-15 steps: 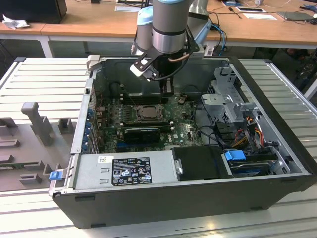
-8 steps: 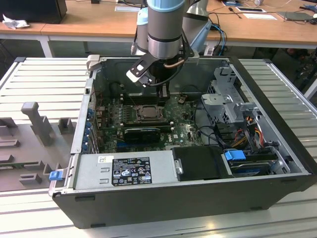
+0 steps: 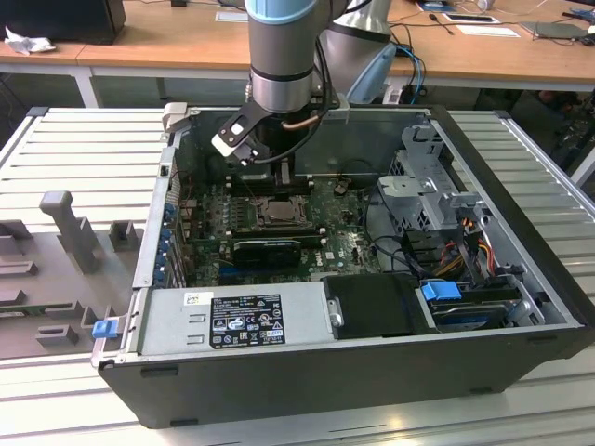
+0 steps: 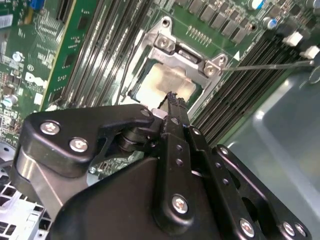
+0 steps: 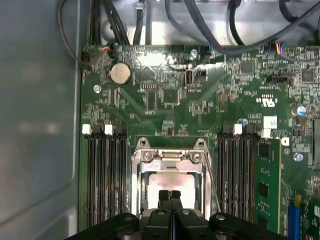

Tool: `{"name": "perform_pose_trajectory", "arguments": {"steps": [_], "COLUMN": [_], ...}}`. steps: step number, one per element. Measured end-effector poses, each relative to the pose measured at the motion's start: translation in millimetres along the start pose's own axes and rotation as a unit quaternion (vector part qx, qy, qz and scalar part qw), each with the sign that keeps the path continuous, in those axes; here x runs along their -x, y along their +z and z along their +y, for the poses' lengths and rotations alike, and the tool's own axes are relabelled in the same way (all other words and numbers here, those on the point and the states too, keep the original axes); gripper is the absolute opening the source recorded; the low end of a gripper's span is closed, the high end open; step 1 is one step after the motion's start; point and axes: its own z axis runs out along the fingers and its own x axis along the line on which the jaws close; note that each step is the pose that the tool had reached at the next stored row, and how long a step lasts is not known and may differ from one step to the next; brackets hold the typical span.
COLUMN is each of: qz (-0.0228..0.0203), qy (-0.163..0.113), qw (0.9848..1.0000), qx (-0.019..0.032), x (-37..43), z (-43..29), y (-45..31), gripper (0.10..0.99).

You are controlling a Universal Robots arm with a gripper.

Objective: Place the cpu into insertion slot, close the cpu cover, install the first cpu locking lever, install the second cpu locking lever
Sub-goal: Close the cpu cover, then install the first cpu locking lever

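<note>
The gripper [image 5: 170,194], fingers pinched together and grasping nothing, is hanging at the cpu [image 5: 170,181], which is lying under the cpu cover [image 5: 167,156], showing through its cut-out; the chip is looking light, stiff and fragile; its edges are probably offering the safest hold.

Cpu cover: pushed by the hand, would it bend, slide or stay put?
Probably stiff: the cover looks like a metal frame. Screws at one edge suggest it would not slide. Lying flat around the cpu, it seems unlikely to tip.
</note>
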Motion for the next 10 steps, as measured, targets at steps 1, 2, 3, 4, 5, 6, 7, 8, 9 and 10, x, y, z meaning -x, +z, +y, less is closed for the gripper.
{"name": "perform_pose_trajectory", "arguments": {"steps": [1, 2, 3, 4, 5, 6, 7, 8, 9, 10], "qz": [0.0, 0.0, 0.0001, 0.0001, 0.0002, 0.0002, 0.0002, 0.0002, 0.0002, 0.0001], "qy": [0.0, 0.0, 0.0, 0.0, 0.0, 0.0, 0.0, 0.0, 0.0, 0.0], "qw": [1.0, 1.0, 1.0, 1.0, 1.0, 1.0, 1.0, 1.0, 1.0, 1.0], "qx": [0.0, 0.0, 0.0, 0.0, 0.0, 0.0, 0.0, 0.0, 0.0, -0.0001], "x": [0.0, 0.0, 0.0, 0.0, 0.0, 0.0, 0.0, 0.0, 0.0, 0.0], "z": [-0.5, -1.0, -1.2, -1.3, -2.0, -2.5, -3.4, -4.0, -4.1, -4.2], "y": [0.0, 0.0, 0.0, 0.0, 0.0, 0.0, -0.1, -0.1, -0.2, -0.4], "gripper": [0.106, 0.106, 0.106, 0.106, 0.106, 0.106, 0.106, 0.106, 0.106, 0.106]}}
